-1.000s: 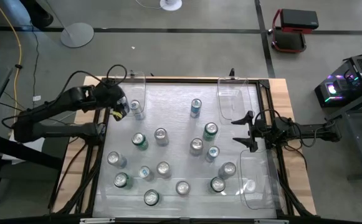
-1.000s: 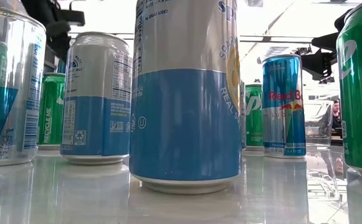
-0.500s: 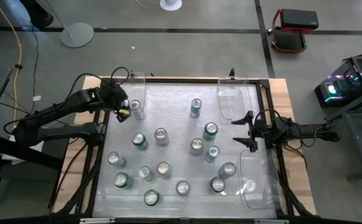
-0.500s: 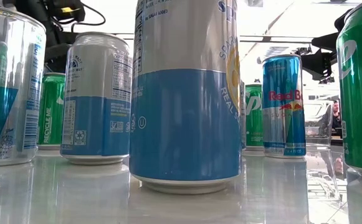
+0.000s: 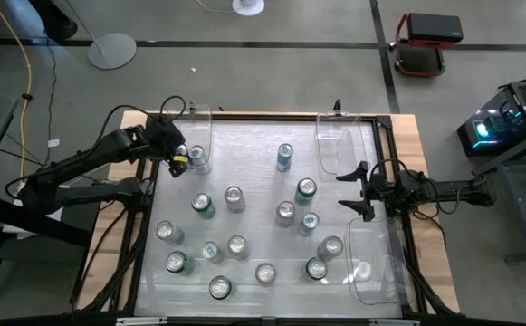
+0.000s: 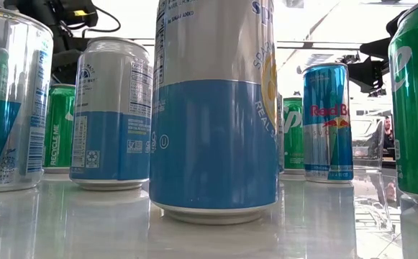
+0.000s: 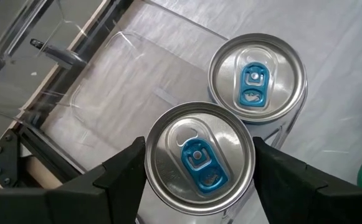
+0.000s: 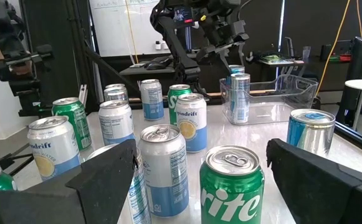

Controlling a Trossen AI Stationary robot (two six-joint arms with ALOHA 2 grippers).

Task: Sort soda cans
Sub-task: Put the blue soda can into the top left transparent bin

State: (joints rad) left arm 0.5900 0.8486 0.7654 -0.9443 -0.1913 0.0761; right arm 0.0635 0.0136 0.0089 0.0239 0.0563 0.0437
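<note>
Left claw [image 7: 199,171] brackets a blue-tabbed soda can [image 7: 199,158], fingers parted.

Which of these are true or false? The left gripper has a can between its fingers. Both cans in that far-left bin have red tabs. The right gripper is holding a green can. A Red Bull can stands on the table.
1. The left gripper has a can between its fingers. True; a finger stands on each side of it.
2. Both cans in the far-left bin have red tabs. False: both tabs are blue, including the second can.
3. The right gripper holds a green can. False: it is open and empty, at the table's right edge.
4. A Red Bull can stands on the table. True.
</note>
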